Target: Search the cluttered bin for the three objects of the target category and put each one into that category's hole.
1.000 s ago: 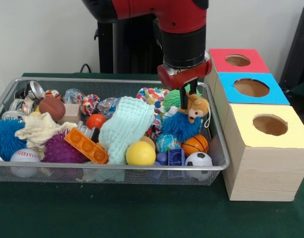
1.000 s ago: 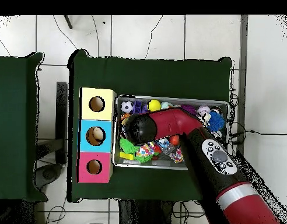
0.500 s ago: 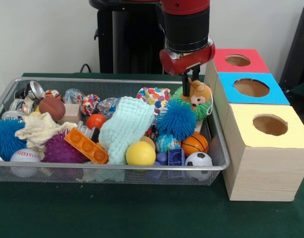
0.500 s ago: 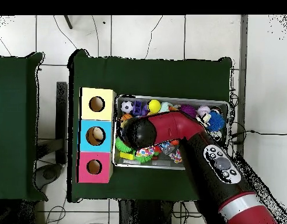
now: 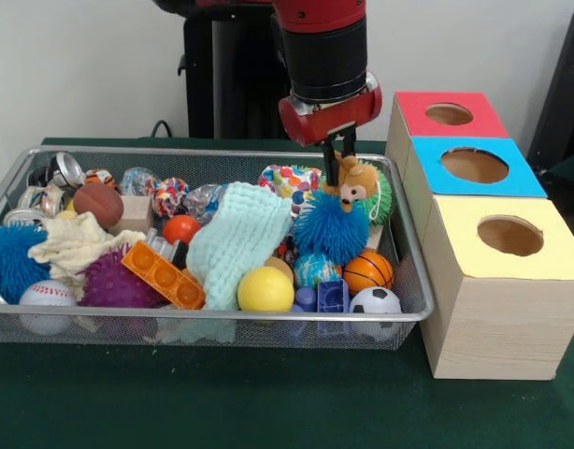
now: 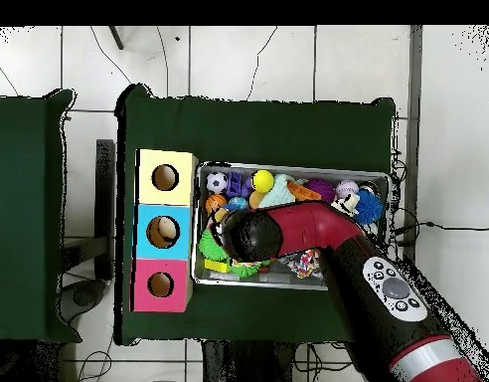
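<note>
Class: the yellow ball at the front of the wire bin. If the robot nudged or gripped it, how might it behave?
The yellow ball looks smooth and round, so it would probably roll if nudged, though the orange brick and blue block beside it may stop it. Its smooth surface might slip between pinching fingers.

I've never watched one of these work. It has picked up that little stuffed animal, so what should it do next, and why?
Probably lift it higher, then carry it sideways toward the boxes. The end effector holds the stuffed animal close against the blue spiky ball, over the bin, so it doesn't look free of the clutter yet. Which of the three holes suits it I cannot tell.
</note>
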Available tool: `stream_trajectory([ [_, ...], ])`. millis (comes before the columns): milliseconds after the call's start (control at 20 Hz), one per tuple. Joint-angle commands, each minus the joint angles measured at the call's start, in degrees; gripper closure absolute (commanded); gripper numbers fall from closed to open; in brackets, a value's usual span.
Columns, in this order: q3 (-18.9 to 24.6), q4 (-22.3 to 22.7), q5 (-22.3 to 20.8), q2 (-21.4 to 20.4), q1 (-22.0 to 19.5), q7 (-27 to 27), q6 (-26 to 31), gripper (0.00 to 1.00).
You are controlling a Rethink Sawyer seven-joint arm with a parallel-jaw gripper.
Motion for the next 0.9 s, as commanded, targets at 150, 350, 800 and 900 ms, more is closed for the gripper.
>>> stream_trajectory([
  [150, -0.45, 5.69, -4.89, 2.36, -1.23, 2.46, -10.03, 1.00],
  [350, -1.59, 8.49, -5.76, 1.79, 0.04, 4.84, -13.28, 1.00],
  [800, -3.34, 13.40, -2.25, -1.75, 3.50, 9.10, -14.71, 1.00],
  [900, -3.25, 14.35, -1.27, -2.38, 3.52, 8.70, -13.44, 1.00],
])
